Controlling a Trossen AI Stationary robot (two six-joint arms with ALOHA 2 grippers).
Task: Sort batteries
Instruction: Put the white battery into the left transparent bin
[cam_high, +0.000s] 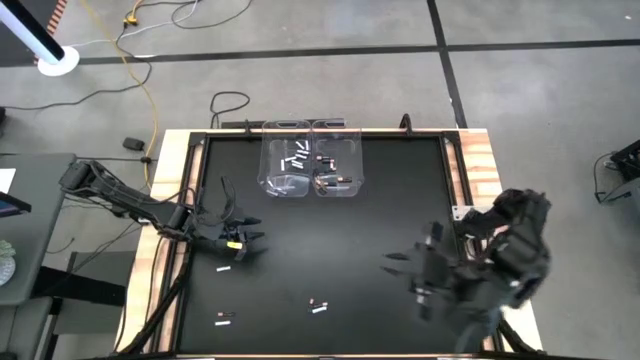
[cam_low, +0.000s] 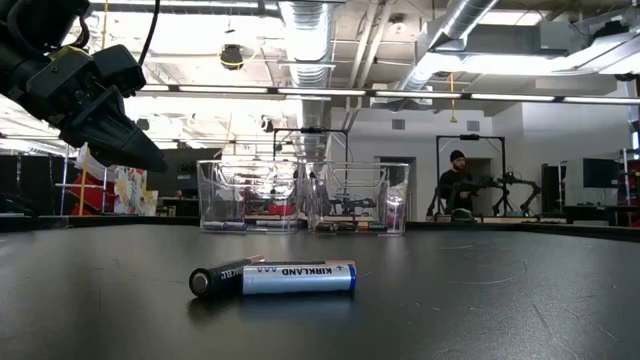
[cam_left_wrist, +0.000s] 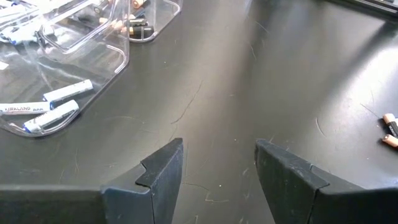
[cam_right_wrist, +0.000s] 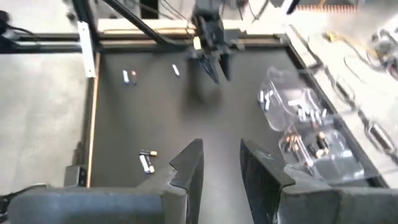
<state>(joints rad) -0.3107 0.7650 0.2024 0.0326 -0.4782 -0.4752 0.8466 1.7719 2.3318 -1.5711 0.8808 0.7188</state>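
Low view: batteries (cam_low: 275, 278) flat, crosswise

Dark battery (cam_low: 215, 281) partly hidden behind white battery (cam_low: 298, 277); distant person (cam_low: 455, 185) blurred

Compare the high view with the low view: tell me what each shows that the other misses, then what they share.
Only the high view shows the right gripper, open and empty over the table's right side, and loose batteries near the front-left corner and by the left gripper.

Only the low view shows the Kirkland AAA lettering on the white battery, a dark battery beside it, and a person in the room behind.

Both show the two clear bins with batteries inside and the left gripper, open.
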